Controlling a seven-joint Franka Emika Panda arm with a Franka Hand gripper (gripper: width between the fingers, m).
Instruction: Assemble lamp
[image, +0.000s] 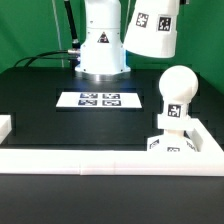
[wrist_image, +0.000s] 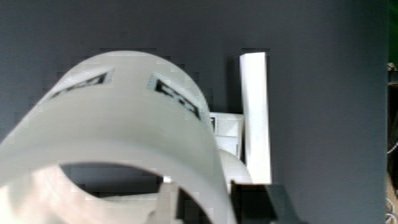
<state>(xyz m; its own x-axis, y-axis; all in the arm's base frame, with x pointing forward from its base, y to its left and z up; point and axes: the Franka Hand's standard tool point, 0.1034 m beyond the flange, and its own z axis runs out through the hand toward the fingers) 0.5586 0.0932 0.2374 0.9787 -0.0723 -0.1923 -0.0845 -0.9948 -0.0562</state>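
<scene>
So the shade (image: 153, 30) is up in the air right now, hanging well above the counter (image: 40, 90) near the top of the exterior view, tilted a bit, tags facing the camera. In the wrist view the shade (wrist_image: 125, 130) fills most of the shot, narrower open end toward the lens. The claw itself only shows at the bottom of the wrist view, so I can't tell exactly how its fingers sit, but the shade is off the counter with nothing else under it, so I'd say the claw is clamped on it.

Over at the exterior view's right, the bulb (image: 177, 85) is already sitting on the base (image: 172, 140), and the base is tucked into the corner of the white rail (image: 100, 160). The marker board (image: 100, 99) lies flat mid-counter.

My read: bulb step is done, shade step is in hand. Next move needs the shade brought over the bulb, straightened so it's level, then lowered down around the bulb. The tilt is what I'd watch, since it could catch on the ball.
</scene>
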